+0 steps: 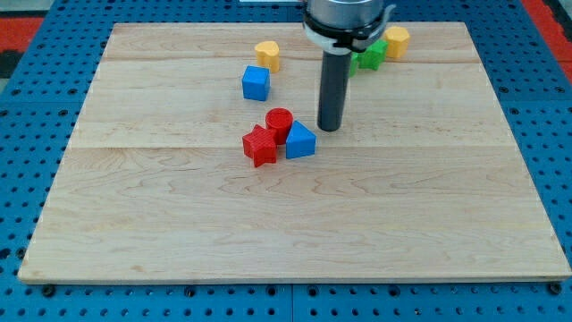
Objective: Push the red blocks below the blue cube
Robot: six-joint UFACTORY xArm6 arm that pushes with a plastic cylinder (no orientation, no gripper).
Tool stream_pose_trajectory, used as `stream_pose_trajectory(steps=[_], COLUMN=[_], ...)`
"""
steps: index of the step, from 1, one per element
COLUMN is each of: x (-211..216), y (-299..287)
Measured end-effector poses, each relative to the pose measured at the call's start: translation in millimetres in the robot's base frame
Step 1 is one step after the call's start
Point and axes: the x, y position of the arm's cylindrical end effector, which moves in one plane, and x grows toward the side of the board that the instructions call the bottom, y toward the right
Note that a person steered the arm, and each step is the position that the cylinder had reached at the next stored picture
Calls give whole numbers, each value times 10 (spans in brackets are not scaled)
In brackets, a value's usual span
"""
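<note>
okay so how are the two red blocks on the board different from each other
The red cylinder has a round flat top; the red star has a pointed, star-shaped outline. The cylinder sits nearer the view's top and nearer my tip; the star lies lower and further to the view's left. Both are the same red, touch each other, and sit beside the blue wedge-like block.

Laboratory test bench. Evidence: pale wooden board (295, 224) resting on a blue perforated base plate (36, 72), which surrounds the board on every visible side.
</note>
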Motion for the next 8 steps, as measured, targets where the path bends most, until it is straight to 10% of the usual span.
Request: stream_pose_trajectory(steps=[5, 8], x=[74, 1022], y=[-1028, -834])
